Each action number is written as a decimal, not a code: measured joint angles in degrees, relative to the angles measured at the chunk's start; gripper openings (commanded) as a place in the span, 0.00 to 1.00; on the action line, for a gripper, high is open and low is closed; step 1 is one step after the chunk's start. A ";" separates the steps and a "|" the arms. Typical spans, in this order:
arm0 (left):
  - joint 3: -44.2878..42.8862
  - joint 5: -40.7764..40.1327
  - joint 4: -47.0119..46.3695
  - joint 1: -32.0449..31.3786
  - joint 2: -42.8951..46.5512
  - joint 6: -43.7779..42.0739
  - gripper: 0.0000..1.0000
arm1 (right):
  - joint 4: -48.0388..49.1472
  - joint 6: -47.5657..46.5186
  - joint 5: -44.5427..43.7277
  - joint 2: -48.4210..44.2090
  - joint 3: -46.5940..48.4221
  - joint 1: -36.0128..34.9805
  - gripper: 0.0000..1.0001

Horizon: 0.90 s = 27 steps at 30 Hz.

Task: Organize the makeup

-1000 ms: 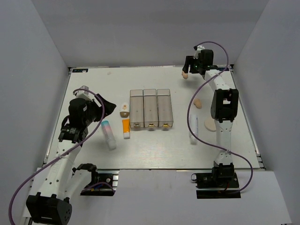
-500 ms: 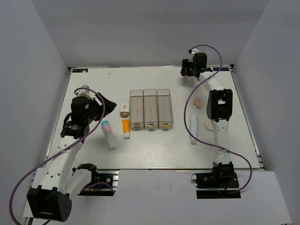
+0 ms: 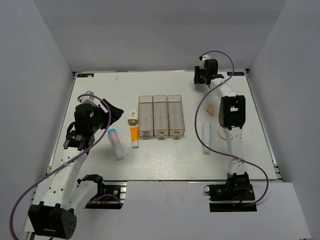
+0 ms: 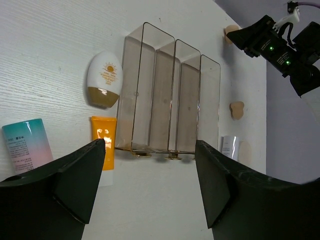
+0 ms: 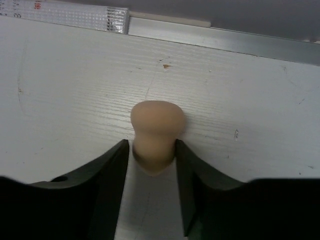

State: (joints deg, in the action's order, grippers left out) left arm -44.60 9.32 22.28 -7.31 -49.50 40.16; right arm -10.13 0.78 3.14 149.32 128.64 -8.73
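Observation:
My right gripper (image 5: 152, 146) is closing on a peach egg-shaped sponge (image 5: 156, 120) near the table's back edge; in the top view the gripper (image 3: 199, 78) hides it. My left gripper (image 3: 116, 113) is open and empty, left of the clear three-compartment box (image 3: 161, 116). Between them lie a white oval bottle (image 3: 132, 118), an orange tube (image 3: 134, 136) and a pink-blue gradient tube (image 3: 115, 142). A second sponge (image 3: 211, 110), a plain white tube (image 3: 206, 137) and a cream puff (image 3: 223, 133) lie right of the box. The left wrist view shows the box (image 4: 170, 100) ahead of its open fingers (image 4: 80, 170).
A metal rail (image 5: 225, 35) runs along the back edge just beyond the sponge between the right gripper's fingers. Grey walls enclose the table on three sides. The right arm's upright link (image 3: 232, 115) stands over the puff and partly hides it.
The right gripper has turned and shifted slightly left at the back edge, and now covers the sponge that showed beside it. The left arm has barely shifted.

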 measured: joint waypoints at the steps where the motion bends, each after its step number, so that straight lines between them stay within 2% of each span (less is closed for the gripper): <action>1: 0.00 0.00 0.00 0.00 0.02 0.09 0.82 | 0.00 -0.17 0.00 0.00 0.00 0.02 0.41; 3: 0.00 0.00 0.00 0.00 0.02 0.24 0.82 | 0.04 -0.24 0.04 0.02 0.00 0.02 0.28; 6: 0.00 0.07 0.00 0.00 0.02 0.44 0.82 | 0.72 -0.28 0.37 -0.02 -0.37 0.07 0.22; 10: 0.37 0.15 -0.11 0.00 -0.07 0.92 0.81 | 4.66 -1.25 3.56 -3.50 -7.50 0.46 0.20; 14: 1.42 0.63 -0.42 0.00 -1.03 1.46 0.81 | 6.62 -2.95 12.02 -13.53 -20.85 0.92 0.19; 17: 2.69 1.14 -0.81 0.00 -2.43 1.73 0.81 | 6.97 -4.98 20.28 -21.88 -26.75 1.11 0.18; 23: 5.40 2.10 -1.84 0.00 -4.55 1.88 0.81 | 6.40 -10.34 35.67 -35.87 -30.62 0.00 0.17; 27: 6.80 2.60 -2.69 0.00 -4.76 1.86 0.81 | 3.26 -14.27 40.65 -39.39 -31.91 -2.19 0.17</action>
State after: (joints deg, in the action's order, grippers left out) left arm -37.80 11.92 19.59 -7.31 -54.26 42.02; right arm -6.87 -13.50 43.79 109.93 96.73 -10.92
